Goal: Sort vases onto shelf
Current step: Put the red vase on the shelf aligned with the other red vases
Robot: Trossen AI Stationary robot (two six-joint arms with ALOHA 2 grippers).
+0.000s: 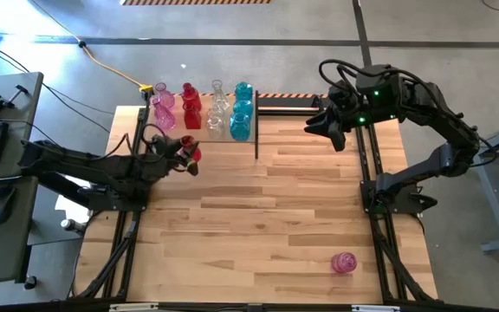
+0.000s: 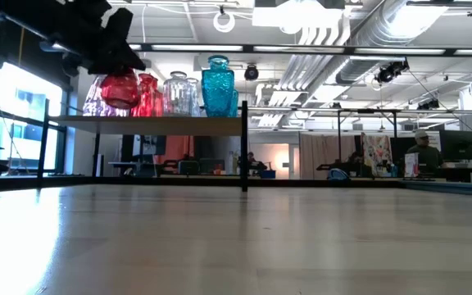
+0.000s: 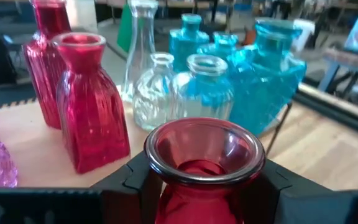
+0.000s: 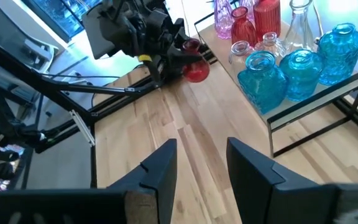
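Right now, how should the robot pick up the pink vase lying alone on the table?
The pink vase seems to lie on its side, near the right arm's base. Coming straight down, I'd close the fingers across its round body, since nothing stands beside it to bump.

Plank-striped light wooden desk [image 1: 258,208]: bears a light wood shelf on black metal frame [image 1: 173,133], holding pink, red, clear and teal glass vases [image 1: 242,117]; one pink round glass vase [image 1: 344,263] lying near the front right.

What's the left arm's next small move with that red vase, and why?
Probably carry it forward over the shelf and set it by the other red vases. The left gripper holds the red vase just short of the shelf edge; the right gripper waits open.
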